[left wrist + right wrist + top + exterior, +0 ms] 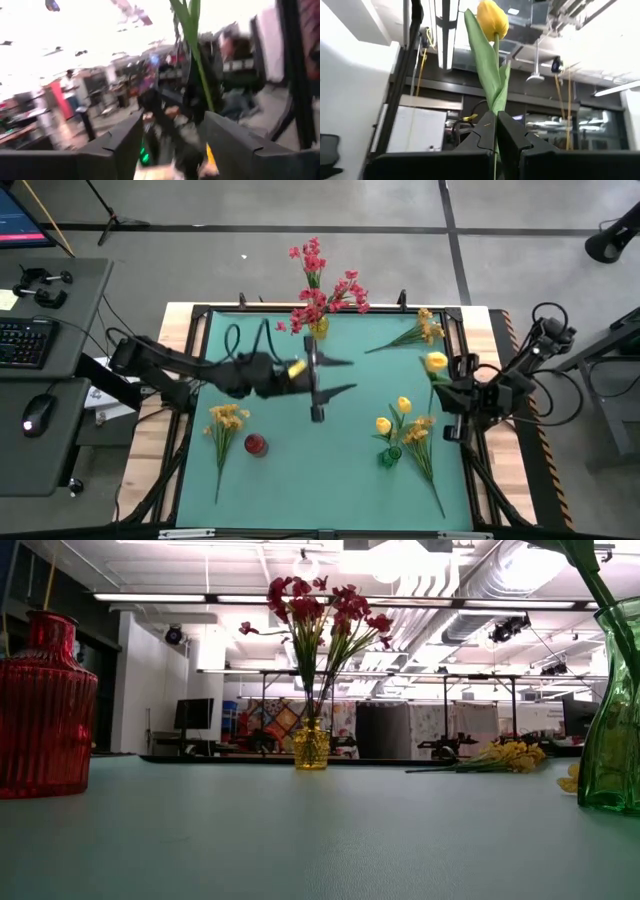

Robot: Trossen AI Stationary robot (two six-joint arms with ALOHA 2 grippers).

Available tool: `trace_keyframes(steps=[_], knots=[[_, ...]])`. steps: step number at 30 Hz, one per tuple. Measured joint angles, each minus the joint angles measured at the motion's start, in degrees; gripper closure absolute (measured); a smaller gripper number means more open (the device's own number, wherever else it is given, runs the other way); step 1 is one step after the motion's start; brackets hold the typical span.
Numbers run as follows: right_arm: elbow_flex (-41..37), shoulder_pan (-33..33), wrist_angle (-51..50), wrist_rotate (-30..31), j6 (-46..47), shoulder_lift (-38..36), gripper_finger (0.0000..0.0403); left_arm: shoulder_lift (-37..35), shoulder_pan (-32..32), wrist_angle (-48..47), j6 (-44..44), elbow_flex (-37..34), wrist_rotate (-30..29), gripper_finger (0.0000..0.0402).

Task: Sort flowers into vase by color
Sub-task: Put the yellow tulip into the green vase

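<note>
Red-pink flowers stand in a yellow vase at the table's far edge. Two yellow tulips stand in a green vase. Orange-yellow sprays lie flat at the left, at the far right and beside the green vase. A red vase stands near the left spray. My left gripper is open above the table's middle, nothing between its fingers. At the right edge, my right gripper is shut on a yellow tulip. My right gripper pinches the tulip's green stem between its two fingers, just below the long leaf. The gripper slants upward from the table's right side. The tulip rises beyond the fingertips with its bud on top, lifted clear of the table.
The green mat has a dark raised frame around it. In the low view the red vase is close at the left, the green vase close at the right, and the yellow vase far off in the middle. A desk with a keyboard stands left of the table.
</note>
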Motion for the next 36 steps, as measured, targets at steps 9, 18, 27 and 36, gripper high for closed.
trace_keyframes(steps=[9,18,27,36], knots=[[10.6,-7.7,-16.0,-6.8,2.4,0.0,0.0403,0.0,9.4,-0.1,-19.1,5.6,23.3,0.0144],[17.5,-20.9,-27.6,-20.6,14.1,3.3,0.0403,5.0,11.1,4.2,-18.3,5.6,33.2,0.0138],[18.9,-29.6,-27.6,-32.2,23.1,9.1,0.0403,10.3,10.8,16.6,-17.9,5.7,35.7,0.0138],[18.9,-33.3,-25.3,-37.4,28.2,13.9,0.0403,9.8,10.8,16.8,-19.1,5.7,35.6,0.0138]])
